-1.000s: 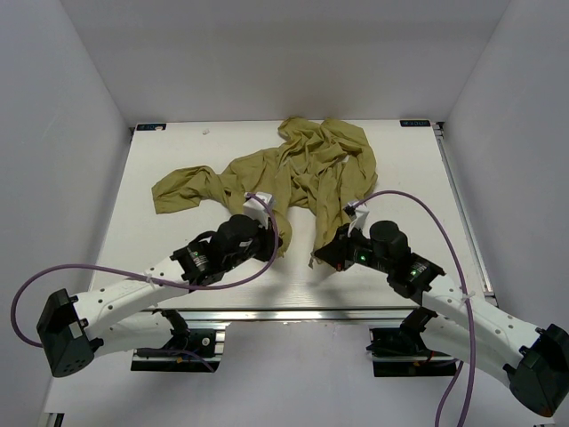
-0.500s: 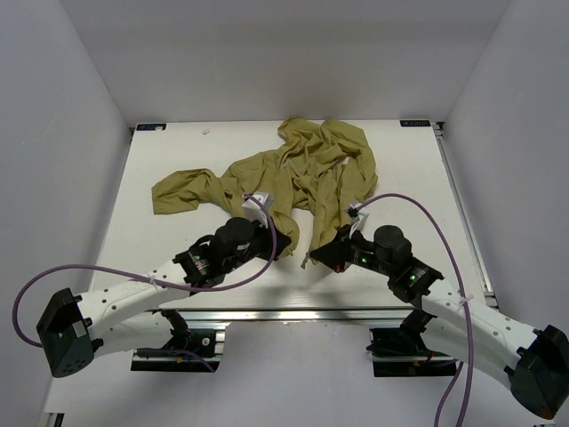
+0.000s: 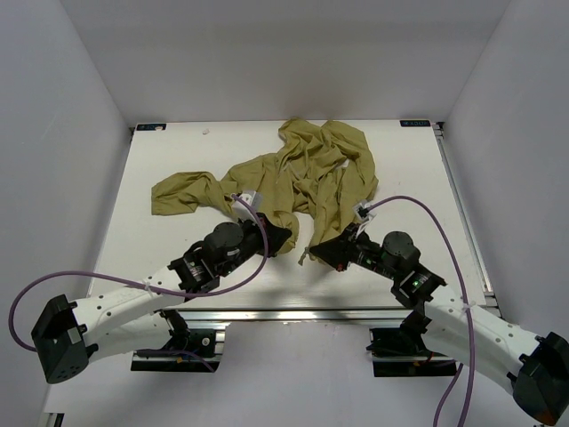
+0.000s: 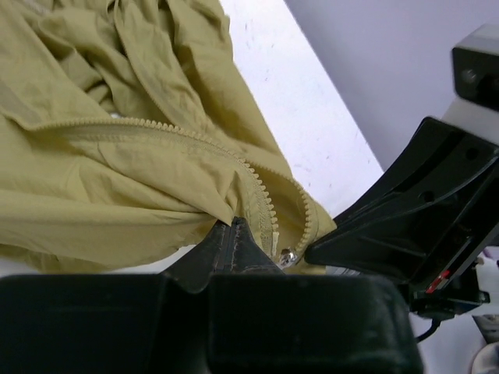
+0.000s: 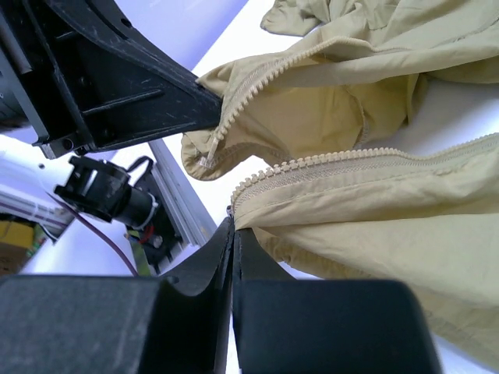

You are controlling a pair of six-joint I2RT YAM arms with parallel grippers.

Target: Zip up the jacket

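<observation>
Your left fingers and right fingers pinch the jacket hem; tugging the zipper ends together could slip it.

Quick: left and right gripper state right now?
Left gripper: closed, pinching the jacket at one zipper edge's bottom end.
Right gripper: closed on the jacket's other zipper edge.
</observation>
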